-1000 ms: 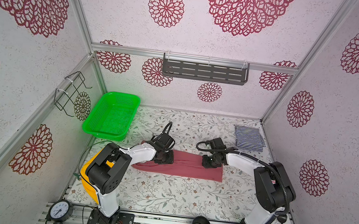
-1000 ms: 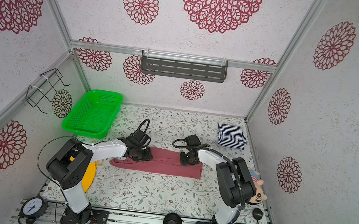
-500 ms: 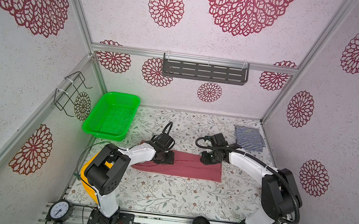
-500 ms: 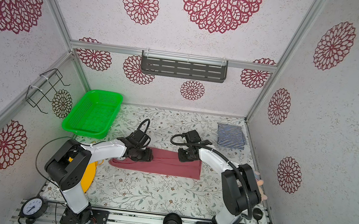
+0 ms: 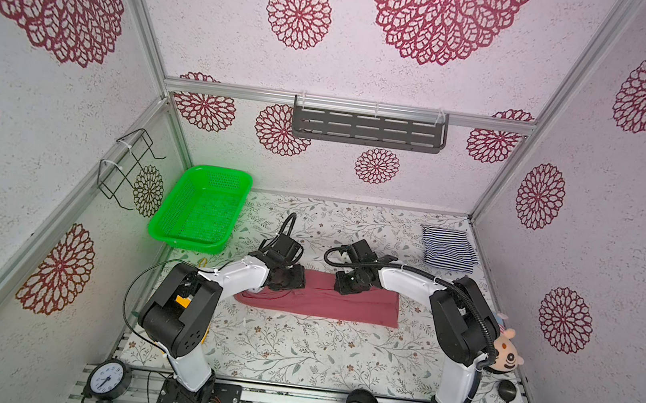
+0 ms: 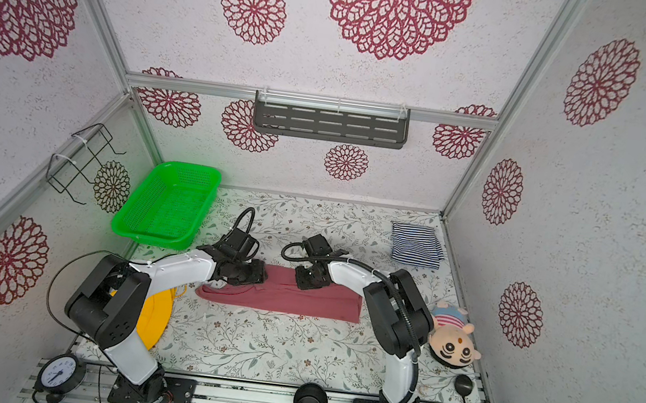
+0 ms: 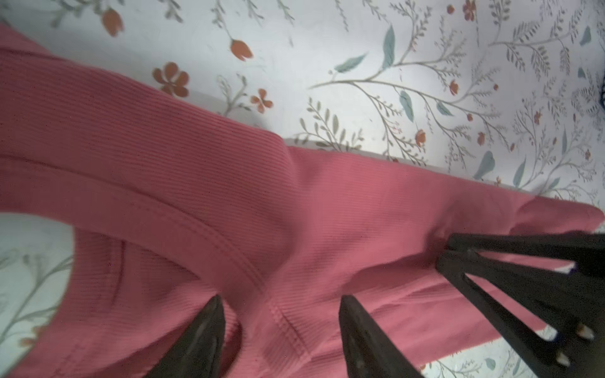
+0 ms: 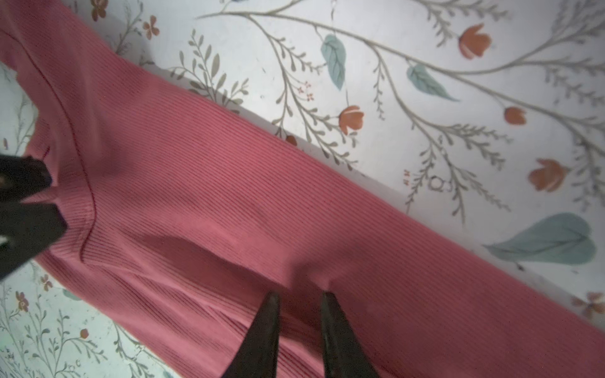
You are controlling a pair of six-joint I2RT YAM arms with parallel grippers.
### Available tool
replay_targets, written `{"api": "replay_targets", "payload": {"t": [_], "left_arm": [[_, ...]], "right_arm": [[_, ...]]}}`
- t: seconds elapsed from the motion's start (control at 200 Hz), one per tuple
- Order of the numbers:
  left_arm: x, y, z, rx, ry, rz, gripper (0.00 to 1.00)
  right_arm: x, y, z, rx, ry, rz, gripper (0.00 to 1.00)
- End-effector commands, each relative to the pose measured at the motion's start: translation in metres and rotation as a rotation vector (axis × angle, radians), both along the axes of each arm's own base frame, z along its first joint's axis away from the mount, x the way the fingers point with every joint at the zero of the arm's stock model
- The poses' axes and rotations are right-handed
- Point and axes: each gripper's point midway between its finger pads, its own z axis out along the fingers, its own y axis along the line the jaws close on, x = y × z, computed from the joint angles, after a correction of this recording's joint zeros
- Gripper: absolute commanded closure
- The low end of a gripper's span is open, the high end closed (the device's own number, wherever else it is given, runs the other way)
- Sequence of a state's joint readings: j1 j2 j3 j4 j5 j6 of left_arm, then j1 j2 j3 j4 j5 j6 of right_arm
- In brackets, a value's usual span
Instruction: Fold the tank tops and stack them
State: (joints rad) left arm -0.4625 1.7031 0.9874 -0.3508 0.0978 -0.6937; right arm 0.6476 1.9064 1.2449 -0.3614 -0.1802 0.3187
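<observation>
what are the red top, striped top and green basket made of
The rose-red tank top: soft ribbed knit, matte; fine ribs and a stitched band show in the wrist views, fibre unclear.
The striped tank top: probably soft knit too, matte; it lies folded, too far off to see the weave.
The green basket: moulded plastic by its look, glossy, with perforated walls and floor.

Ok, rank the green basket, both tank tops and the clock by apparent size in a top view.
Largest: green basket and rose-red tank top, too alike to rank.
Then striped tank top.
Smallest: clock.
</observation>
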Motion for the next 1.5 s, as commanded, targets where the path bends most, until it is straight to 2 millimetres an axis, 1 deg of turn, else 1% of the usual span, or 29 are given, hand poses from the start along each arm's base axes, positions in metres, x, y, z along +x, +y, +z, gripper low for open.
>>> {"api": "replay_targets", "payload": {"t": [0.0,0.155,0.275,0.325,0.37,0.485,0.646,0.711,0.781,0.881,0.971,1.056,1.241,1.336,1.496], "left_arm": [[0.012,0.007,-0.004,-0.007,-0.010,0.058,0.40],[0.013,0.015,-0.015,0.017,0.006,0.090,0.40],[0.011,0.019,-0.022,0.030,0.019,0.102,0.40],[0.010,0.022,-0.022,0.039,0.017,0.107,0.40],[0.010,0.024,-0.021,0.046,0.013,0.110,0.40],[0.011,0.029,-0.015,0.072,-0.001,0.111,0.40],[0.014,0.032,-0.001,0.088,-0.028,0.105,0.40],[0.015,0.030,0.008,0.081,-0.044,0.101,0.40],[0.017,0.028,0.018,0.073,-0.063,0.100,0.40],[0.020,0.022,0.029,0.058,-0.084,0.089,0.40],[0.021,0.015,0.033,0.049,-0.092,0.077,0.40],[0.020,0.014,0.030,0.055,-0.087,0.076,0.40],[0.019,0.013,0.025,0.045,-0.079,0.082,0.40],[0.019,0.014,0.027,0.049,-0.083,0.083,0.40],[0.017,0.015,0.037,0.051,-0.099,0.087,0.40]], "right_arm": [[-0.016,-0.003,0.012,0.011,0.012,-0.011,0.75],[-0.039,-0.013,0.009,-0.007,0.045,-0.002,0.75],[-0.056,-0.025,0.002,-0.036,0.079,0.001,0.75],[-0.059,-0.032,0.002,-0.061,0.075,0.002,0.75],[-0.059,-0.036,0.009,-0.078,0.060,0.007,0.75],[-0.051,-0.038,0.030,-0.072,0.012,0.020,0.75],[-0.037,-0.053,0.041,-0.100,-0.021,-0.010,0.75],[-0.030,-0.061,0.040,-0.098,-0.028,-0.040,0.75],[-0.020,-0.074,0.037,-0.115,-0.037,-0.081,0.75],[-0.006,-0.090,0.034,-0.120,-0.049,-0.126,0.75],[-0.005,-0.096,0.029,-0.140,-0.033,-0.126,0.75],[-0.013,-0.097,0.027,-0.138,-0.013,-0.121,0.75],[-0.047,-0.104,0.020,-0.130,0.038,-0.121,0.75],[-0.063,-0.112,0.017,-0.143,0.064,-0.122,0.75],[-0.085,-0.127,0.023,-0.172,0.064,-0.120,0.75]]}}
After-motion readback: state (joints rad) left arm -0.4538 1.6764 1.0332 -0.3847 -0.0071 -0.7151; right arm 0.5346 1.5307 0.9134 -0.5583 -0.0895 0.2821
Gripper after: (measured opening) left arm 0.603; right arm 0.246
